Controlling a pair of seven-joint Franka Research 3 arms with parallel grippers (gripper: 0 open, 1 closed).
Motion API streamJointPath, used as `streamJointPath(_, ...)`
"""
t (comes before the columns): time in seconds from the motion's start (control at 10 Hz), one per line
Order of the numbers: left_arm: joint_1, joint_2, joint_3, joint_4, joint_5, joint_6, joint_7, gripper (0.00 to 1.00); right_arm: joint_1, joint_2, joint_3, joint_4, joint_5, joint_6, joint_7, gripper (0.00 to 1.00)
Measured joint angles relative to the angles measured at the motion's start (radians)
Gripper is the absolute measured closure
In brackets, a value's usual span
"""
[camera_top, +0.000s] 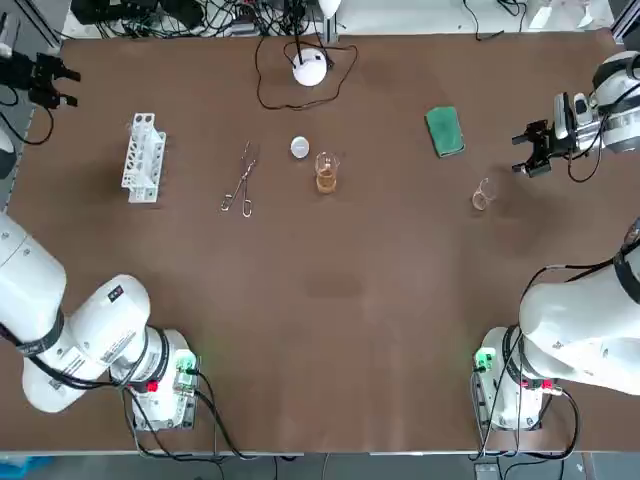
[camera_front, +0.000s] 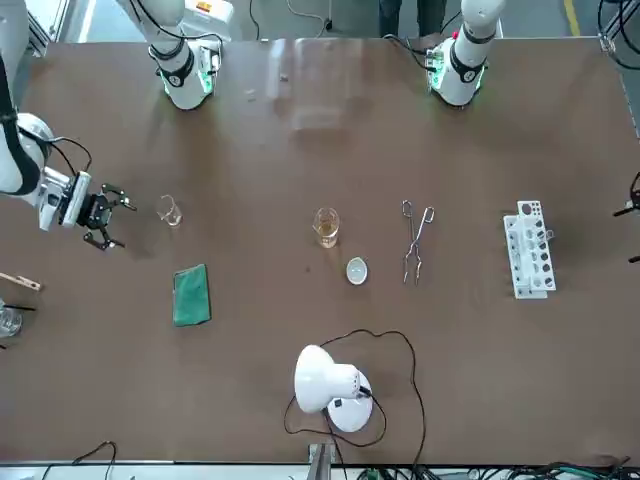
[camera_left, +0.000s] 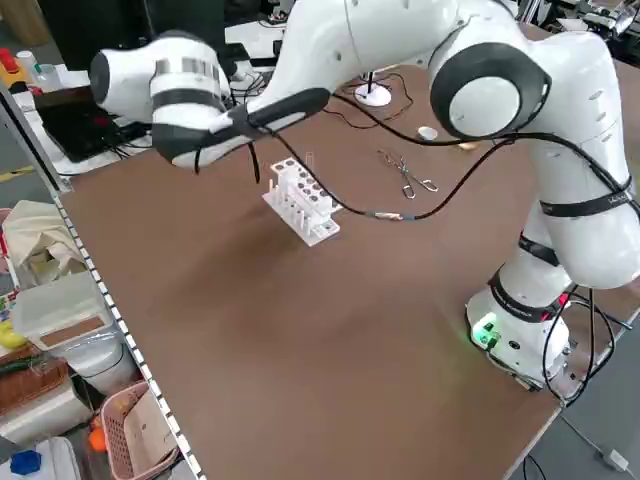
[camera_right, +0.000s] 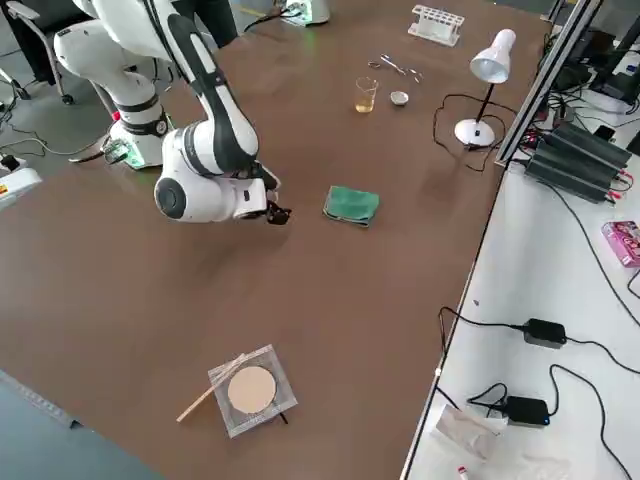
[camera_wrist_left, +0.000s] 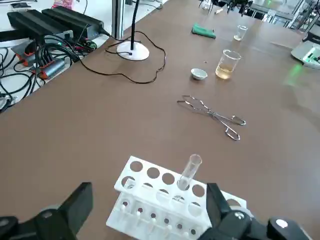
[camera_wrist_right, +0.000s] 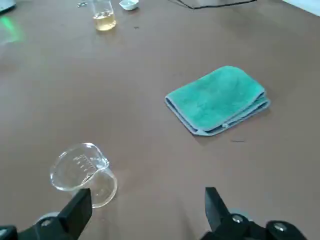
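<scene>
My left gripper (camera_top: 70, 87) hovers open at the table's far left, above and short of the white test-tube rack (camera_top: 143, 157). In the left wrist view its fingers (camera_wrist_left: 75, 205) flank the rack (camera_wrist_left: 150, 195), which holds one glass tube (camera_wrist_left: 189, 170). My right gripper (camera_top: 520, 155) stands open at the far right, a short way from a small empty glass beaker (camera_top: 483, 195). The right wrist view shows that beaker (camera_wrist_right: 85, 175) close by one finger (camera_wrist_right: 77, 210), untouched, and a folded green cloth (camera_wrist_right: 218, 99) farther off. Neither gripper holds anything.
Metal tongs (camera_top: 240, 180), a small white dish (camera_top: 300, 147) and a beaker of amber liquid (camera_top: 326, 173) lie mid-table. A white desk lamp (camera_top: 310, 68) with a looped cable stands at the back. A wire gauze square (camera_right: 251, 389) and a wooden stick lie near the right end.
</scene>
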Motion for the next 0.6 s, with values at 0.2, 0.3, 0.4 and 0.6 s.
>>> streamJointPath(0.2, 0.002, 0.068, -0.002, -0.005, -0.064, -0.013, 0.136, 0.00, -0.018, 0.037, 0.000, 0.002, 0.001, -0.071, -0.103, 0.00)
streamJointPath(0.3, 0.001, 0.109, -0.004, -0.009, -0.084, -0.017, 0.195, 0.00, -0.025, 0.056, 0.000, 0.003, 0.001, -0.098, -0.172, 0.00)
streamJointPath(0.4, 0.002, 0.138, -0.005, -0.012, -0.096, -0.022, 0.242, 0.00, -0.033, 0.076, 0.000, 0.003, 0.001, -0.111, -0.226, 0.00)
streamJointPath(0.6, 0.021, 0.158, -0.004, -0.056, -0.145, -0.044, 0.312, 0.00, -0.059, 0.104, 0.000, 0.005, 0.001, -0.129, -0.318, 0.00)
